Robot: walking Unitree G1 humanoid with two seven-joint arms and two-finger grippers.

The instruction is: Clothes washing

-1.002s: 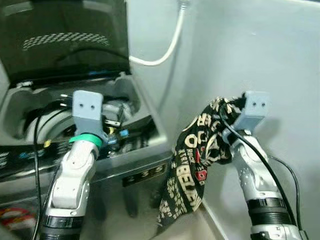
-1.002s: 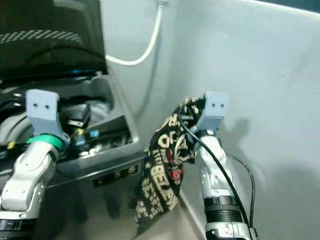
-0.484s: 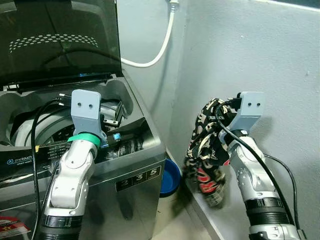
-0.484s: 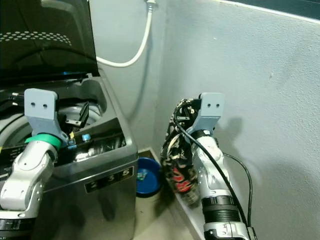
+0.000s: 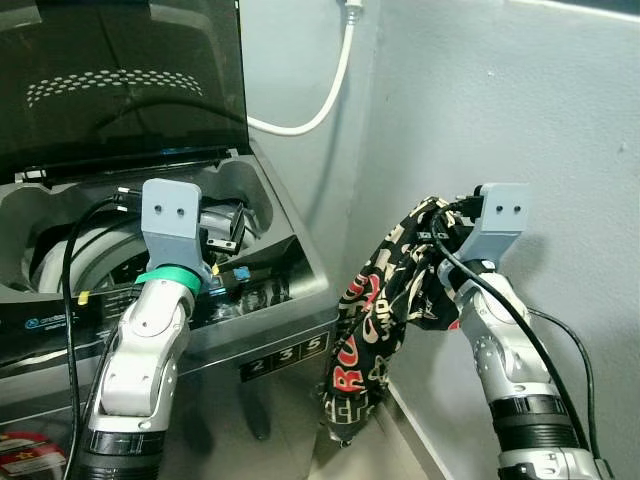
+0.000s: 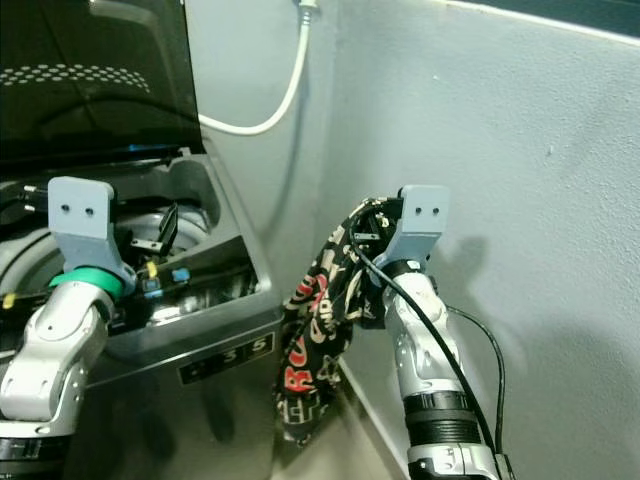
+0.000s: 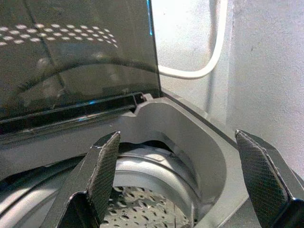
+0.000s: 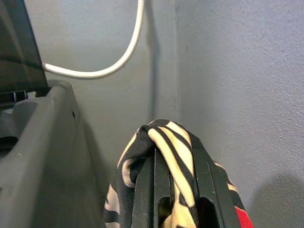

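Now, your biggest landmark is the grey top-loading washing machine [image 5: 290,300], standing left of your right pincer with its dark tinted lid [image 5: 120,80] raised upright at the back. Its perforated steel drum [image 7: 142,209] lies open directly below and ahead of your left pincer [image 7: 180,175], whose two black fingers are spread wide with nothing between them, hovering just over the tub's rim.

Your load is the black cloth garment with cream and red lettering [image 5: 380,320]. Your right pincer [image 8: 173,185] is clamped on its top fold; the rest drapes below and to the left of the fingers, well under the machine's top edge, in the gap between the washer's side and the pale grey wall [image 5: 520,120].

To do this step well, you likely need to lift before you travel. Raise the right pincer until the hanging tail clears the tub's near corner, then carry it left across the rim and release only once the bulk sits over the drum. Moving sideways first risks dragging the cloth against the cabinet.

Room is tight on the wall side: that surface sits just beside your right pincer. Above and behind runs a white curved hose [image 5: 320,100]; keep under it. Consider drawing the left pincer aside so the opening is free.
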